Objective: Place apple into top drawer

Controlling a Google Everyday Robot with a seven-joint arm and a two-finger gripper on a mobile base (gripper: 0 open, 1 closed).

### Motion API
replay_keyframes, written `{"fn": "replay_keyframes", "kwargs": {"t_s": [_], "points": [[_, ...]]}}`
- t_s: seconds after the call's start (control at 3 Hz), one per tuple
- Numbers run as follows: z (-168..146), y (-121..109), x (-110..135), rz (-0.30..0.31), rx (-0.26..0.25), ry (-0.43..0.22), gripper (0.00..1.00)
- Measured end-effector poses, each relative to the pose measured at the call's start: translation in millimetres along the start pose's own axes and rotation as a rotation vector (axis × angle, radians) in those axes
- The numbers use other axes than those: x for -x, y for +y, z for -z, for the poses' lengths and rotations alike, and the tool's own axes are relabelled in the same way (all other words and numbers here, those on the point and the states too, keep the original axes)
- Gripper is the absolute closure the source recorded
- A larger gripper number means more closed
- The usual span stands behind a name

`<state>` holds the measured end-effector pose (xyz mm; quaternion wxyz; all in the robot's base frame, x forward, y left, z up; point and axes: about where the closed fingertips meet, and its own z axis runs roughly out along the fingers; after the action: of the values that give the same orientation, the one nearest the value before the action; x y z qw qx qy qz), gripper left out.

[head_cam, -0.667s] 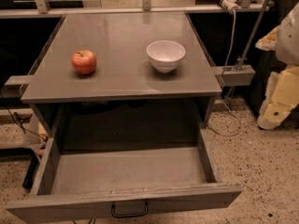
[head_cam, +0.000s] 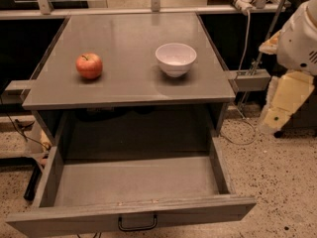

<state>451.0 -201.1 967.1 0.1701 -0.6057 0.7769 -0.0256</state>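
Observation:
The red-orange apple [head_cam: 89, 66] sits on the left part of the grey tabletop [head_cam: 129, 81]. The top drawer [head_cam: 133, 182] is pulled wide open below the tabletop. Its inside is bare, and its dark loop handle [head_cam: 137, 224] is at the bottom edge of the view. My gripper [head_cam: 282, 105], cream-coloured under a white arm segment [head_cam: 299, 33], hangs to the right of the table, off its edge. It is far from the apple and holds nothing that I can see.
A white bowl [head_cam: 176, 58] stands on the tabletop to the right of the apple. Cables and a power strip [head_cam: 240, 1] lie behind the table at the right. A speckled floor [head_cam: 277, 172] surrounds the drawer.
The gripper has shifted slightly to the left, toward the table's right side. The apple, bowl and drawer have not moved.

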Motion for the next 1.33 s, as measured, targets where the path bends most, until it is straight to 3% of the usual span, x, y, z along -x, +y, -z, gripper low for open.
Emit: {"fn": "replay_keyframes", "kwargs": {"t_s": [0.33,0.67,1.0,1.33], "points": [[-9,5,20,0.097,0.107,-0.069,0.0],[-9,10,19,0.122,0.121,-0.067,0.0],[-30,7,35,0.008,0.102,-0.118,0.0],[-53,-27,61,-0.152,0.044,-0.237,0.0]]}}
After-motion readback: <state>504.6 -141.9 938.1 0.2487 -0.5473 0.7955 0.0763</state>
